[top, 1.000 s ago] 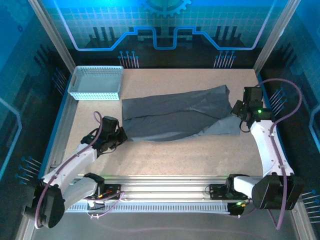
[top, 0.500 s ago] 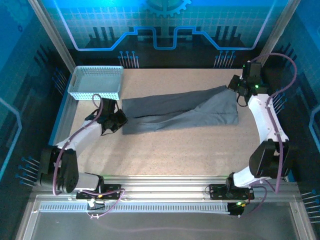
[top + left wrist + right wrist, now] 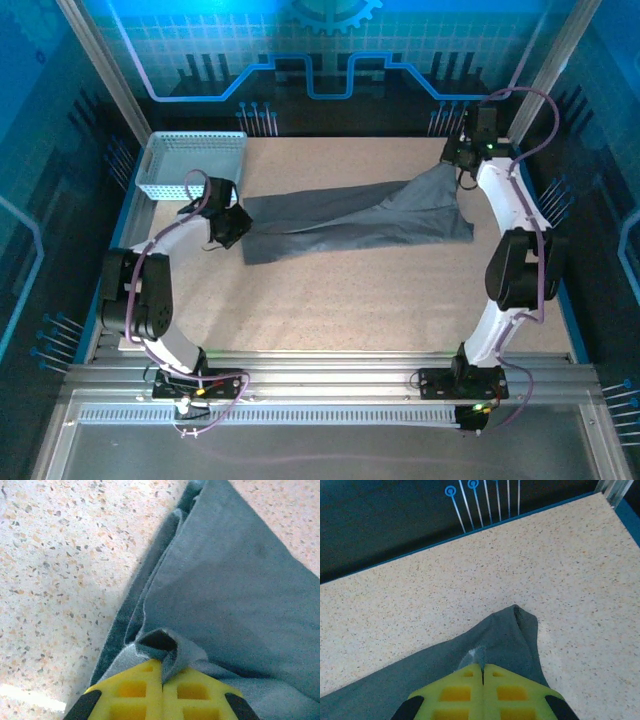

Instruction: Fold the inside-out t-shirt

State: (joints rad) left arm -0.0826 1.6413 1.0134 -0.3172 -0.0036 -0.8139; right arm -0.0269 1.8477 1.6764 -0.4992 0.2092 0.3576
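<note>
The inside-out t-shirt (image 3: 350, 222) is a plain dark grey cloth stretched into a long band across the middle of the table. My left gripper (image 3: 237, 222) is shut on its left end; in the left wrist view a fold of the t-shirt (image 3: 170, 652) is pinched between the yellow fingertips (image 3: 130, 690), at my left gripper (image 3: 162, 672). My right gripper (image 3: 452, 170) is shut on the far right corner. In the right wrist view a small pinch of the t-shirt (image 3: 485, 647) stands up between the jaws of my right gripper (image 3: 483, 669).
A light blue mesh basket (image 3: 192, 164) stands at the back left corner, just behind my left gripper. The speckled table (image 3: 350, 300) is bare in front of the t-shirt. Blue enclosure walls and frame posts lie close behind my right gripper.
Both grippers have moved away from me toward the back of the table, pulling the t-shirt's two ends with them. The cloth now lies farther back.
</note>
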